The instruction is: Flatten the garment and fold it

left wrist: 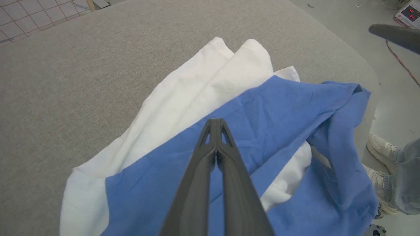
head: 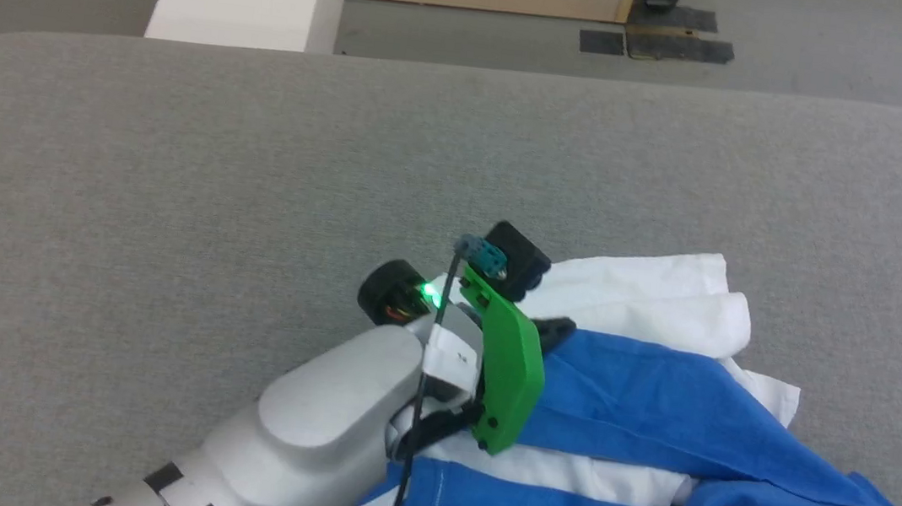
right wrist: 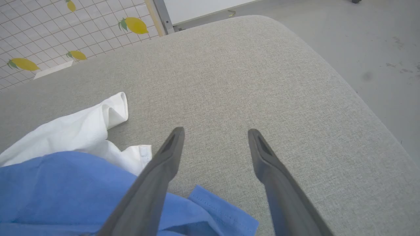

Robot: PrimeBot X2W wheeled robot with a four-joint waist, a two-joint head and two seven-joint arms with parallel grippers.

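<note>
Left jaws rise from the bottom middle of the left wrist view, fully closed, their fingers (left wrist: 197, 186) meeting at the edge of the blue cloth; whether any cloth is pinched I cannot tell. The garment (head: 639, 393) lies crumpled at the lower right of the head view on the grey worktop (head: 255, 180), white folds above blue. Right jaws stand wide apart, holding nothing, just beside a blue corner.
</note>
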